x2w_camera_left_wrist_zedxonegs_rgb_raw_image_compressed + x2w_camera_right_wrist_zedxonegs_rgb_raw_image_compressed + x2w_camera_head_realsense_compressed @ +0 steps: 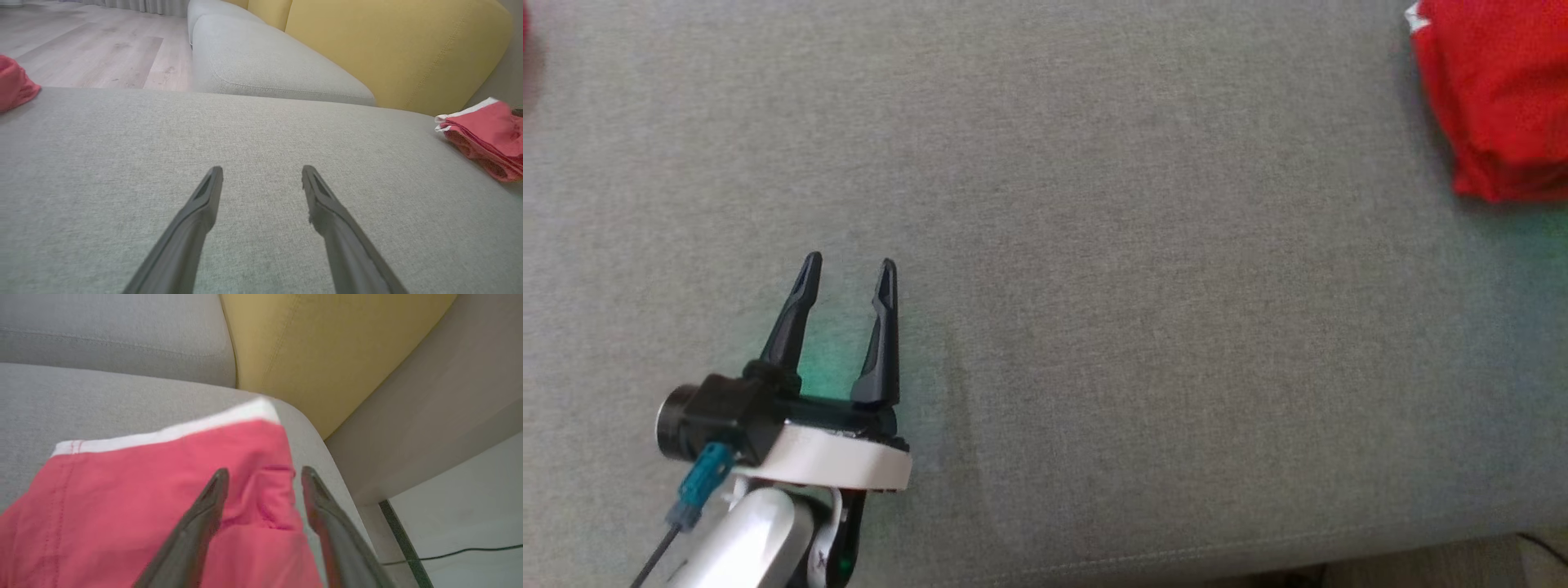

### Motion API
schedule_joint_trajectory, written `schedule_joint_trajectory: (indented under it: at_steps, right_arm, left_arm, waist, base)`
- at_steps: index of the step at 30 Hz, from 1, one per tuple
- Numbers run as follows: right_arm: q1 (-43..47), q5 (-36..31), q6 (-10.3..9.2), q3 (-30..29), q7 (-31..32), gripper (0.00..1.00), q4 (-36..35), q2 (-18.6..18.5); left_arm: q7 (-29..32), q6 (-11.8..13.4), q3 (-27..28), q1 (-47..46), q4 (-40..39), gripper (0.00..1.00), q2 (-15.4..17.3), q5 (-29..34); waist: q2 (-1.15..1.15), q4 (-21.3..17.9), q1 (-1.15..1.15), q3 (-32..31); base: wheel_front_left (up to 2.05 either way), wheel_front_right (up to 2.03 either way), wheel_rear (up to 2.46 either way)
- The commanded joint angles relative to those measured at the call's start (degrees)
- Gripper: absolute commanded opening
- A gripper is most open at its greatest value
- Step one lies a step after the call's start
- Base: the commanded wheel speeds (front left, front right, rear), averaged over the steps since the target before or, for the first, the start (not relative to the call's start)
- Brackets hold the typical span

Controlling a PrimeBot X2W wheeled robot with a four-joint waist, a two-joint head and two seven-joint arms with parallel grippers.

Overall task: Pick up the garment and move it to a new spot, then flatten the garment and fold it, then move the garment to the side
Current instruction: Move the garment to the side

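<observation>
lying folded: garment (pixel 1494 98) | right gripper (pixel 264 471) spread over it | left gripper (pixel 849 261) spread

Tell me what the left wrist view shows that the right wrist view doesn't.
Left wrist view has the open left gripper, wooden floor and a second red cloth at that view's left edge. Right wrist view instead has the open right gripper above the garment, and a dark cable on pale floor. Shared: the folded red garment, the grey sofa seat and the yellow cushion.
</observation>
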Motion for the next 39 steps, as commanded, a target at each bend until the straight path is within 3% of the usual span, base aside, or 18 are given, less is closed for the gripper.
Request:
schedule_joint_trajectory:
  at_steps: [1, 13, 24, 39]
  right_arm:
    - [-1.7, -1.02, 0.22, 0.08, -1.66, 1.0, -1.79, -0.5]
    - [1.4, 1.2, 0.22, 7.87, -5.67, 1.0, -2.27, 6.24]
    - [15.34, 4.61, 0.22, 13.46, -14.15, 1.0, -2.88, 15.43]
    - [42.27, 16.81, 0.22, 19.67, -17.58, 1.0, -22.37, 16.97]
  left_arm:
    - [-0.93, 0.1, 1.69, 0.07, -1.24, 1.0, 0.56, -0.19]
    - [-3.32, -0.32, 2.72, 2.63, 2.4, 1.0, -1.15, -2.99]
    - [-5.31, 0.65, 9.15, 11.79, 7.98, 1.0, 0.48, -8.14]
    - [-5.42, 0.77, 9.14, 20.05, 6.65, 1.0, 0.75, -9.93]
  waist:
    - [0.0, 0.58, 0.0, -1.13]
    - [0.0, 3.29, 0.0, -10.48]
    - [0.0, 5.51, 0.0, -22.36]
    - [0.0, 5.67, 0.0, -28.4]
  base:
    - [0.0, 0.0, 0.0]
    - [0.0, 0.0, 0.0]
    - [0.0, 0.0, 0.0]
    - [0.0, 0.0, 0.0]
